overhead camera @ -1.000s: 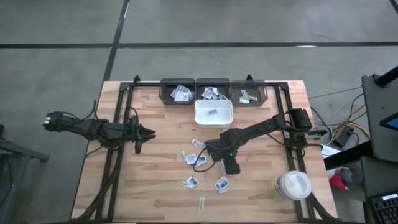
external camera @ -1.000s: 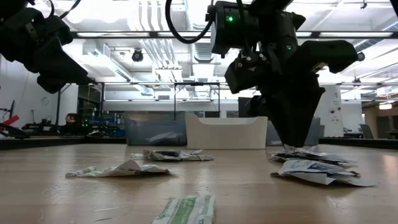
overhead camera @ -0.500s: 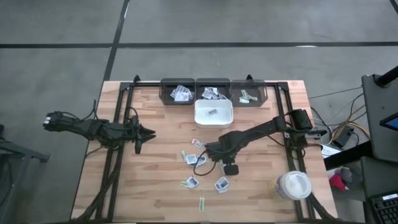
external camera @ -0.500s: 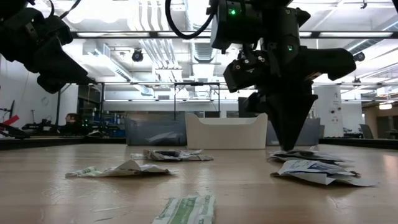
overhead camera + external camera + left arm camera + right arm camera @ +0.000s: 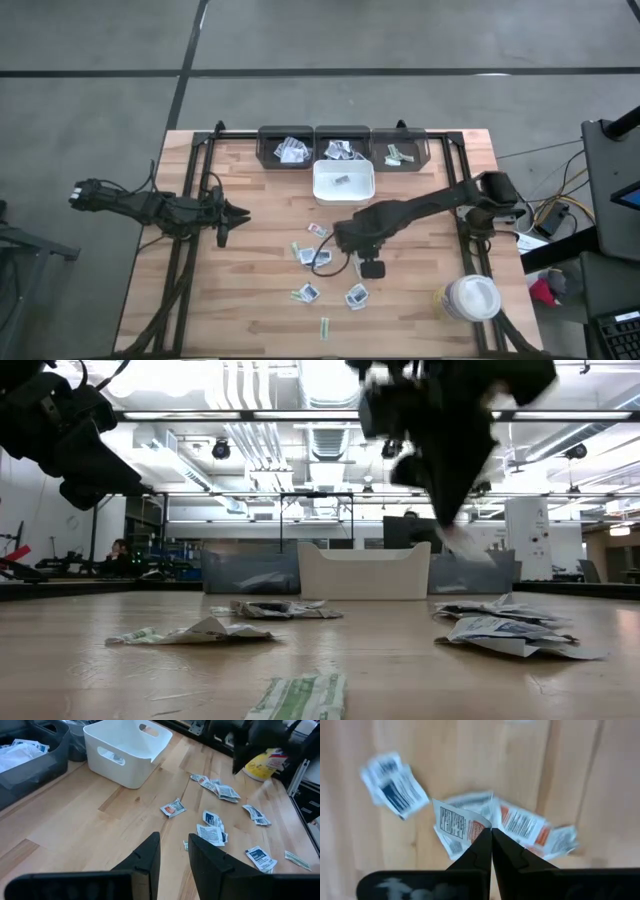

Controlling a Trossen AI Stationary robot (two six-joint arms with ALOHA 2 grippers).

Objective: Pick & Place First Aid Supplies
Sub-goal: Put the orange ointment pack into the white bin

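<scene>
The first aid supplies lie scattered on the wooden table: small packets [image 5: 306, 254], [image 5: 357, 295], [image 5: 308, 293] and a narrow strip [image 5: 325, 326]. My right gripper [image 5: 352, 248] hangs above the middle cluster [image 5: 530, 827], pointing down. It is shut on one white packet with red print [image 5: 457, 825], which also shows blurred in the low view [image 5: 466, 545]. My left gripper [image 5: 174, 847] waits open at the table's left side [image 5: 240, 215], holding nothing. My right gripper pinches the red-printed packet by one edge [image 5: 481, 824] between the tips of its two fingers. The fingers come from above, pointing down. The packet is lifted clear of the table and sticks out sideways from the fingertips, slightly bent.
A white tray [image 5: 343, 195] stands at the middle back, with three dark bins [image 5: 285, 160] behind it that hold packets. A round white-lidded jar [image 5: 471, 298] stands at the near right. Bare wood lies at the table's near left.
My right gripper has shut on a packet from the middle cluster and risen, lifting that packet clear of the table. The other packets have stayed where they lay.
</scene>
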